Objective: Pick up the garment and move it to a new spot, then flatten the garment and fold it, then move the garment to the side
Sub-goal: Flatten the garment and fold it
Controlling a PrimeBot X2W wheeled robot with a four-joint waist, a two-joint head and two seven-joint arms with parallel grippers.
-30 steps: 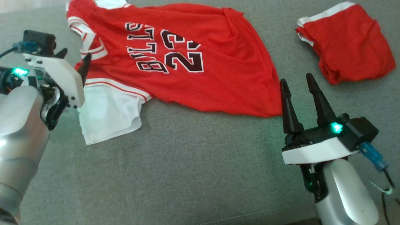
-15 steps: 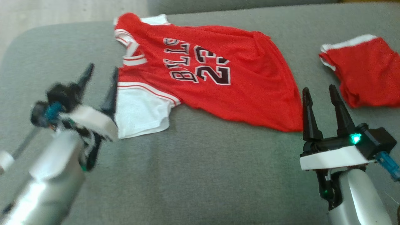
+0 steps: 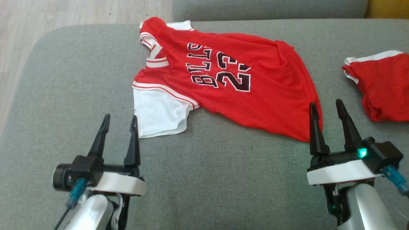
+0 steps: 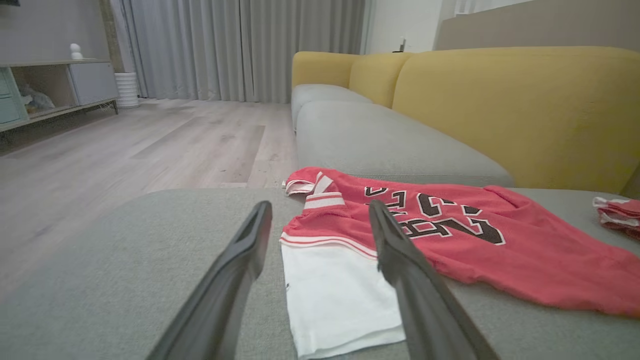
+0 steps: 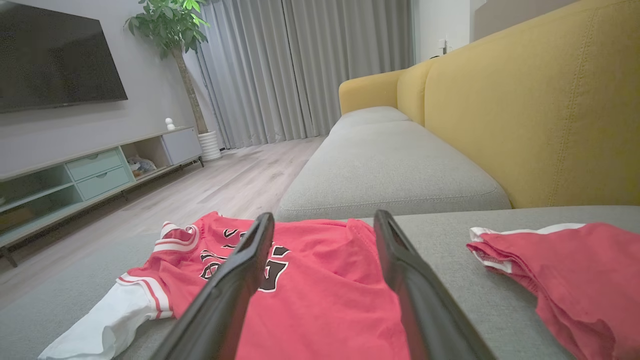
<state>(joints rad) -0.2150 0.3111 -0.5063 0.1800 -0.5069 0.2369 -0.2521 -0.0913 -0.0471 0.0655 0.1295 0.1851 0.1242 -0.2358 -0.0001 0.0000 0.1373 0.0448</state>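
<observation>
- The garment (image 3: 271, 99) is a red mesh basketball jersey with dark, white-edged lettering (image 3: 204, 68) and the number 23. A white short sleeve (image 3: 158, 115) sticks out below its striped armhole.
- It lies unfolded and front-up on the grey sofa cushion (image 3: 223, 179), with the neck toward the robot's left and the hem toward its right.
- It is not flat: a raised crease runs near the far hem corner, and the near edge slants and ripples.
</observation>
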